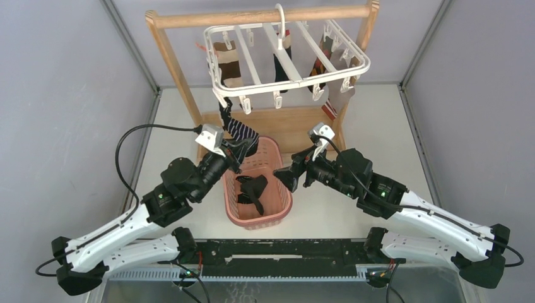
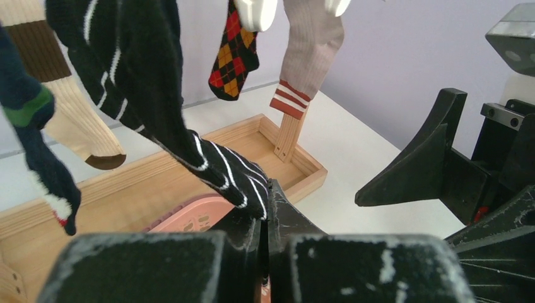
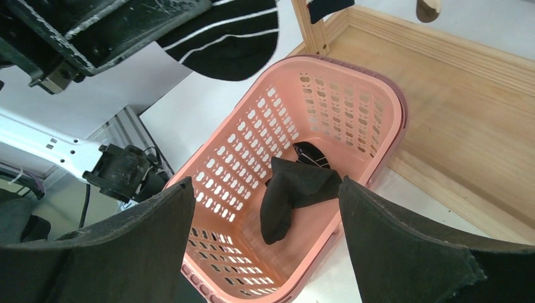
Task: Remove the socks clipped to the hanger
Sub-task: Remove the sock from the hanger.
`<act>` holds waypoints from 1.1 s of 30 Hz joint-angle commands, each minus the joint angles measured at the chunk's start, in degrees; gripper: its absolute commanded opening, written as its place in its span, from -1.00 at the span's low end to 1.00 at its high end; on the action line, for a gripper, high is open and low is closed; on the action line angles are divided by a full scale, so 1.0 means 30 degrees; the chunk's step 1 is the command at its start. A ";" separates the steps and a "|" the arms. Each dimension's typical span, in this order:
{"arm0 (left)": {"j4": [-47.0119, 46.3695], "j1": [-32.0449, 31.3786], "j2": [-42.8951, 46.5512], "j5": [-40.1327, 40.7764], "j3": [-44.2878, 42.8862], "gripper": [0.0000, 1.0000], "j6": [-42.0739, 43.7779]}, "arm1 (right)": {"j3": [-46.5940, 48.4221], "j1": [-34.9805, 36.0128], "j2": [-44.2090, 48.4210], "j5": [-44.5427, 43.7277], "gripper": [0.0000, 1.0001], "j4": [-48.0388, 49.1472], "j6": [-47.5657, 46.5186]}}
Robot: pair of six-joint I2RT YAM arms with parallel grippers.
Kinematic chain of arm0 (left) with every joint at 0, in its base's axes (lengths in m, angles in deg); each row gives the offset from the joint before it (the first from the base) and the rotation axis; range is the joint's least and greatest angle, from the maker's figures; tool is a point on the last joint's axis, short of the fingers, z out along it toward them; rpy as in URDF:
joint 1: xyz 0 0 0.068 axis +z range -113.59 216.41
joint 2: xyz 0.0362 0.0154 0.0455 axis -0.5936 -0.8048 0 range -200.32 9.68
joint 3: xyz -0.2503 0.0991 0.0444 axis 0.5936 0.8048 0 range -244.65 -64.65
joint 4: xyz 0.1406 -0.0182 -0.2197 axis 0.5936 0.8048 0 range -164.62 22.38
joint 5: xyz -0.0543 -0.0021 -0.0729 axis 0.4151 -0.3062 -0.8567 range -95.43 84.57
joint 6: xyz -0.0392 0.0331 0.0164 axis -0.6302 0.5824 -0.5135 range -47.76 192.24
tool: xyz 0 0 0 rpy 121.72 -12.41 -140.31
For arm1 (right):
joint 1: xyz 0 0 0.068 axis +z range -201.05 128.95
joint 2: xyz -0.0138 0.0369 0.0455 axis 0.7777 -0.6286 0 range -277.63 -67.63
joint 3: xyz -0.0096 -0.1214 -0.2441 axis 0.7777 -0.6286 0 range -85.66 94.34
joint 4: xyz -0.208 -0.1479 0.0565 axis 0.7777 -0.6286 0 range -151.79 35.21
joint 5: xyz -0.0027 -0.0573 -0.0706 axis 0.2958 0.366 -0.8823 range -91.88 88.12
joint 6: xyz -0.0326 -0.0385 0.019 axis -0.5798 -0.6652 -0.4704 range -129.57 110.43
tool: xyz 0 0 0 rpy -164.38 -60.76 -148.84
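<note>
L fingers (image 2: pixel 158 268) pinch striped sock (image 2: pixel 221 167) toe; R fingers (image 3: pixel 410 252) wide apart.

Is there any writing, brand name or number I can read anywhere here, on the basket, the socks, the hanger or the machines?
None: no word, number, brand or sign can be read in any view.
The pink basket has only cut-out holes.
The white hanger and wooden rack are plain.
The striped sock carries stripes, not letters.
The left arm and right arm show no legible label.
</note>
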 commanded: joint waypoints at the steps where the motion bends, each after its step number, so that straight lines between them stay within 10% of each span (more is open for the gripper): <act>1: -0.0191 -0.0126 0.1186 0.1061 0.0706 -0.91 -0.0520 | 0.0586 -0.0363 -0.0110 0.0541 0.80 0.1144 -0.0125; 18: -0.0946 0.0106 0.1034 0.3267 0.2023 -0.21 0.0141 | -0.1025 -0.0522 -0.0001 0.0855 0.80 0.1964 0.0960; 33: -0.1252 0.2423 0.0720 0.2496 0.1901 -0.04 -0.0629 | -0.1983 -0.0551 0.0386 0.0841 0.80 0.1891 0.1189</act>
